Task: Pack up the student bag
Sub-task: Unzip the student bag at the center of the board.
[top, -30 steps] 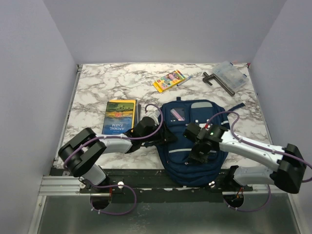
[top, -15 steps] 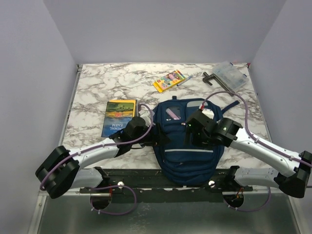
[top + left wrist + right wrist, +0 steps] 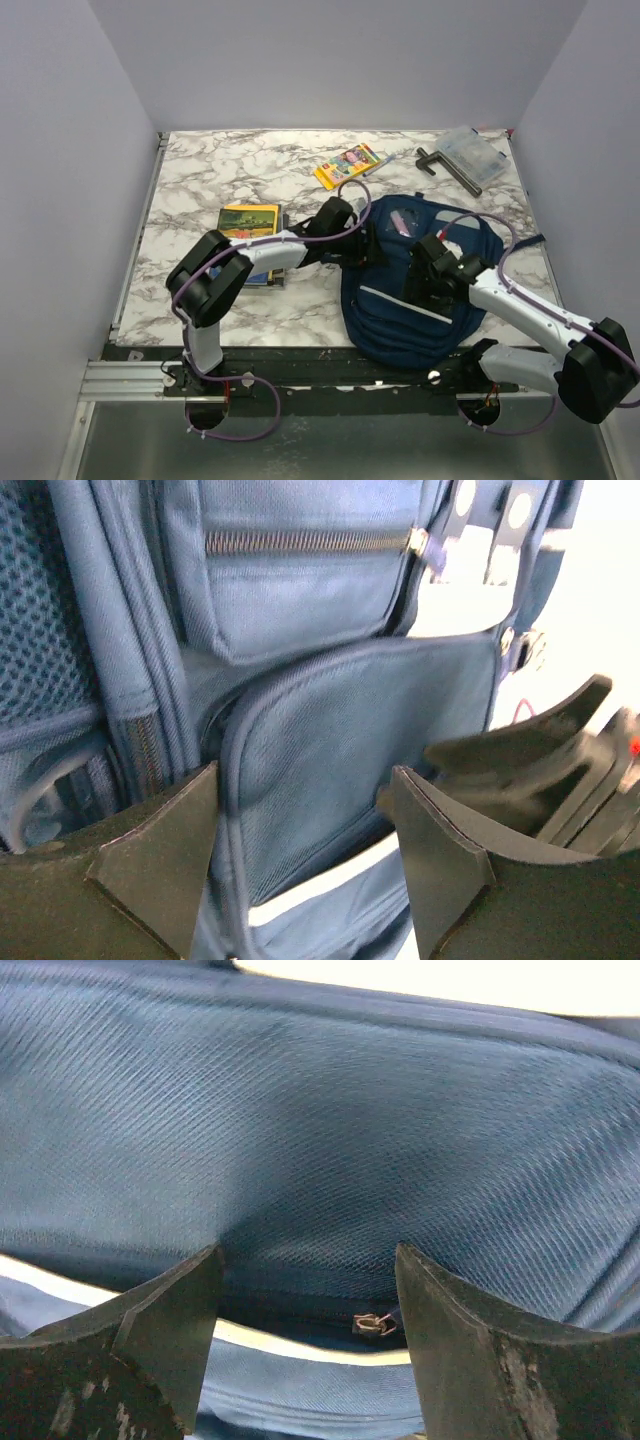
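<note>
The student bag (image 3: 420, 300), navy with a grey stripe, lies flat at the front right of the table. My left gripper (image 3: 366, 240) is at the bag's upper left edge. In the left wrist view the left gripper (image 3: 305, 850) has its jaws spread wide, with a front pocket flap (image 3: 350, 740) of the bag between them. My right gripper (image 3: 425, 282) hangs over the middle of the bag. In the right wrist view the right gripper (image 3: 310, 1330) is open just above the fabric, with a small zipper pull (image 3: 372, 1324) between its fingers.
An "Animal Farm" book (image 3: 248, 222) lies left of the bag, partly under my left arm. A yellow crayon box (image 3: 347, 165) and a pen (image 3: 380, 164) lie behind. A clear plastic case (image 3: 474, 154) and a dark T-shaped tool (image 3: 446, 168) sit at the back right.
The bag has slid to the right and turned. My left arm has stretched right to the bag's upper left edge. My right gripper has stayed over the bag's middle.
</note>
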